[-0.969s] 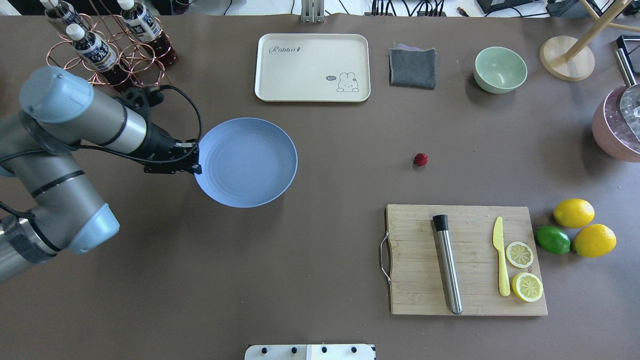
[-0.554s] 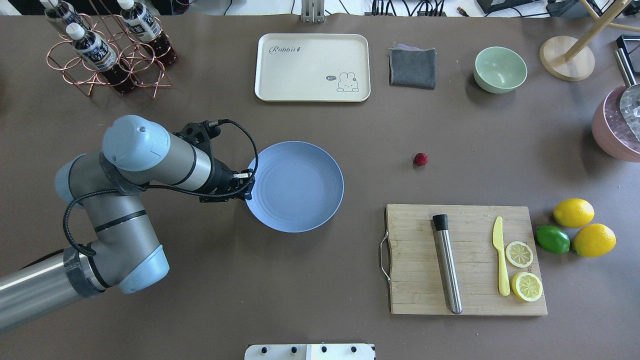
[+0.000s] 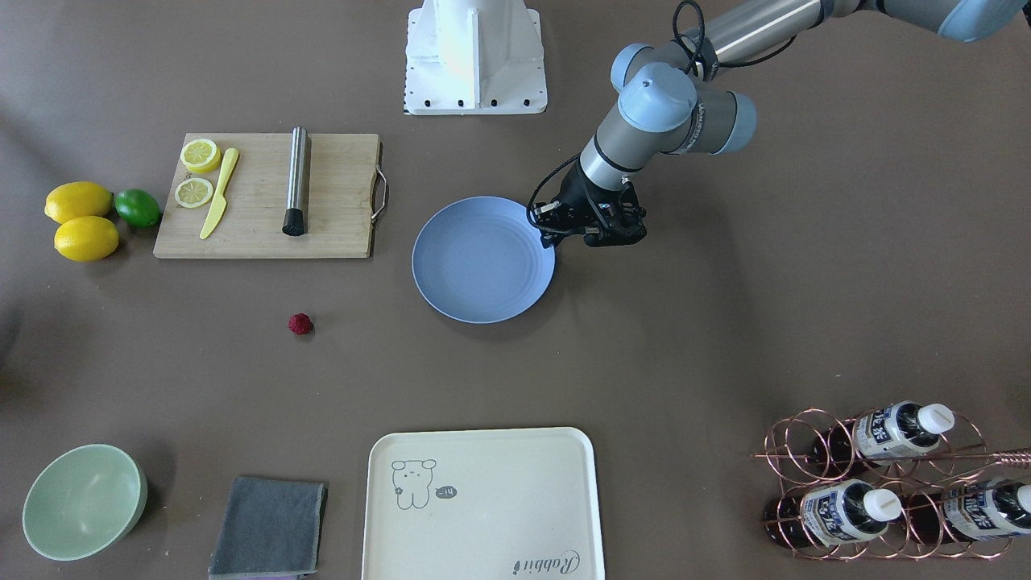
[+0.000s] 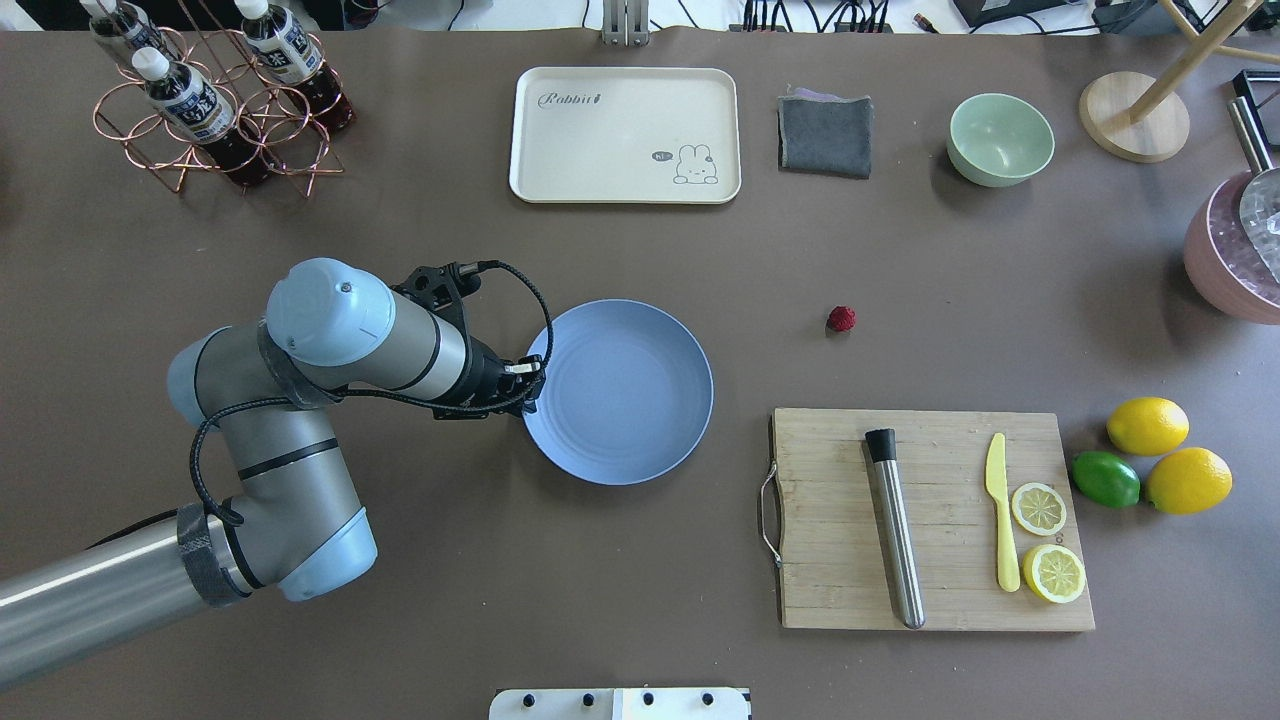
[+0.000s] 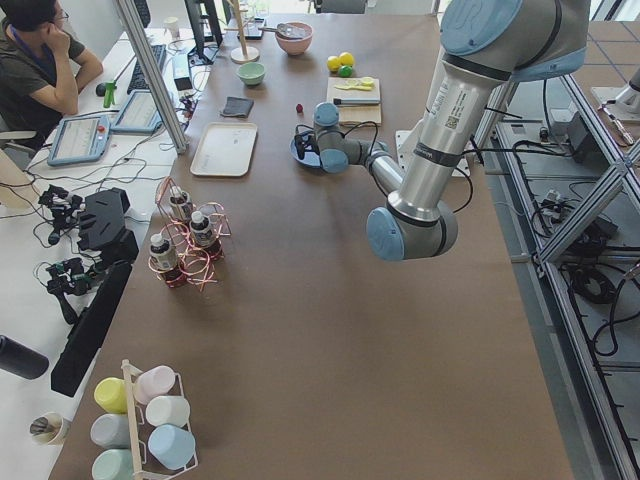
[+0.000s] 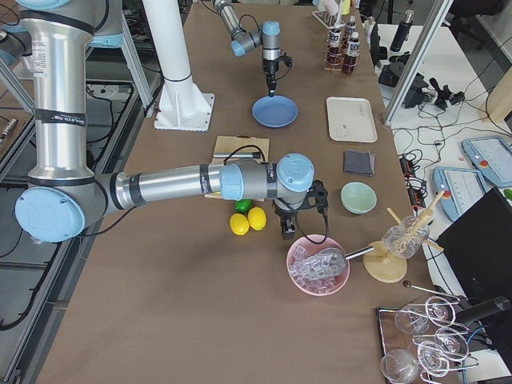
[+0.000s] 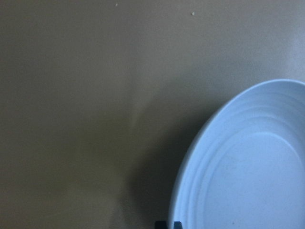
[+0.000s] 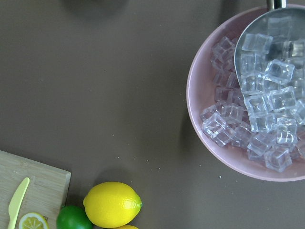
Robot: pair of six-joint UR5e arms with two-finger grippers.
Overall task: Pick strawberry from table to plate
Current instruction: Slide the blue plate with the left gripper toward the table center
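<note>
The strawberry (image 4: 841, 319) (image 3: 300, 324) is a tiny dark red berry lying alone on the brown table (image 4: 600, 560), right of centre in the overhead view. Left of it sits the light blue plate (image 4: 620, 405) (image 3: 483, 259) (image 7: 248, 167), with nothing on it. My left gripper (image 4: 530, 385) (image 3: 554, 238) is just opening at the plate's left rim, well apart from the berry. My right gripper (image 6: 286, 232) shows only in the exterior right view, hanging beside the pink ice bowl (image 6: 318, 264); I cannot tell whether it is open or shut.
A wooden cutting board (image 4: 930, 520) with a steel muddler, a yellow knife and lemon slices lies right of the plate. Two lemons and a lime (image 4: 1105, 479) sit beyond it. At the back are a cream tray (image 4: 625, 135), grey cloth (image 4: 825, 135), green bowl (image 4: 1000, 138) and bottle rack (image 4: 215, 100).
My left arm has swung right and toward the near edge, dragging the plate with it, closer to the cutting board. The strawberry has not moved.
</note>
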